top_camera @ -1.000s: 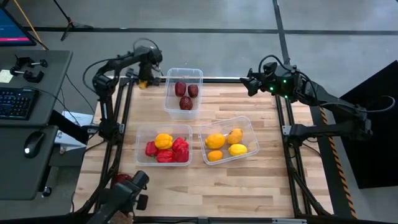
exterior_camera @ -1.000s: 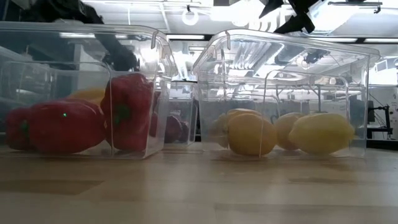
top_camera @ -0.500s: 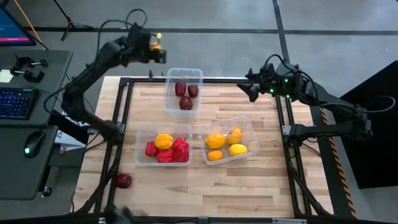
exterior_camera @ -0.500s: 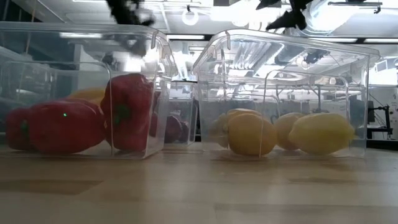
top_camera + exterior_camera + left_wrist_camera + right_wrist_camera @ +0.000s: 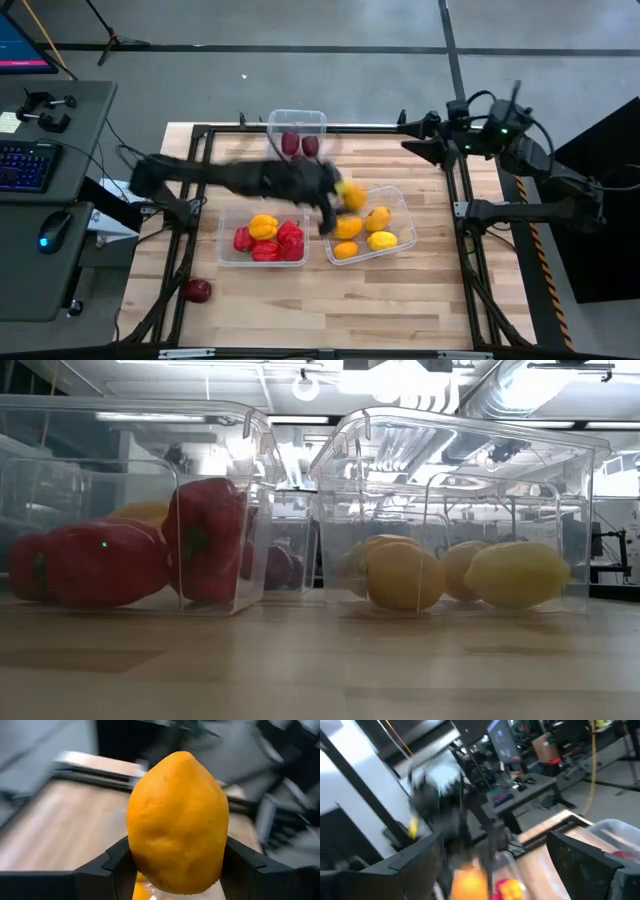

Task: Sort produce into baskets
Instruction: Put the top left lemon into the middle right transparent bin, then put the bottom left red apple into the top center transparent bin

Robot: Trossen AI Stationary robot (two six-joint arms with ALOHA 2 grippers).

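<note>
Lemon (image 5: 177, 822): yellow-orange, oval with a pointed tip, dimpled skin; pinched between the left gripper's (image 5: 177, 870) two dark fingers; over the table near the back-left corner of the right basket (image 5: 397, 203).
Left gripper: blurred in the high view (image 5: 335, 200), reaching across from the left, between the back basket and the right basket.
Right gripper (image 5: 412, 146): fingers spread, nothing between them; at the table's back right edge.
Left basket (image 5: 225, 212): red peppers (image 5: 268, 243) with one yellow piece (image 5: 263, 227) on top.
Right basket: yellow and orange pieces (image 5: 364, 233).
Back basket (image 5: 296, 118): maroon pieces (image 5: 300, 146), partly hidden by the arm.
Stray maroon piece (image 5: 197, 291): on the table's front left edge, outside all baskets.
High view only: both arms, the stray piece, the layout of three tubs.
Low view only: peppers (image 5: 110, 560) and lemons (image 5: 455, 574) seen side-on through clear walls; no gripper in it.
Left wrist view only: the lemon's surface and the grip on it.
</note>
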